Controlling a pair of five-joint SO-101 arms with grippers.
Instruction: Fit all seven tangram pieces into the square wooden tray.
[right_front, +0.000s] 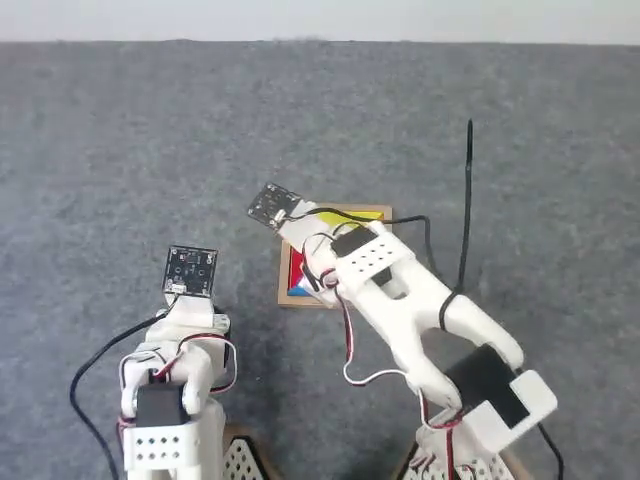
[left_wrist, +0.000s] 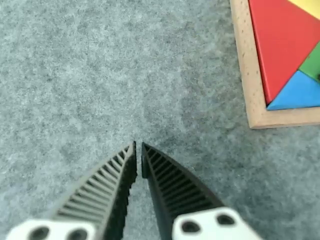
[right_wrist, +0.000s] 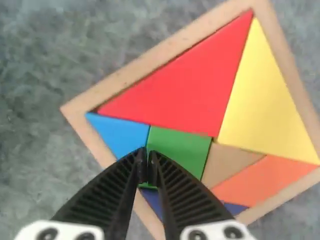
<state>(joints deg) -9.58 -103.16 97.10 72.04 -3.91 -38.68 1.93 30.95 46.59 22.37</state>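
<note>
Grey worktop (right_front: 120, 130) carries the tray (right_wrist: 125, 79), half hidden under an arm from above; the right wrist view shows its coloured pieces (right_wrist: 185, 95). Left jaws are pressed together above the worktop; right jaws too, over the green piece (right_wrist: 182, 147).

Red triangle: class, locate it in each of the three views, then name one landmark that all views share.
High view: red triangle along the wooden tray left rim, above the blue triangle.
Left wrist view: red triangle against the tray's rim, beside the blue triangle.
Right wrist view: red triangle between the blue triangle and the yellow triangle.
Shared landmark: the blue triangle at the tray's corner, touching the red.
</note>
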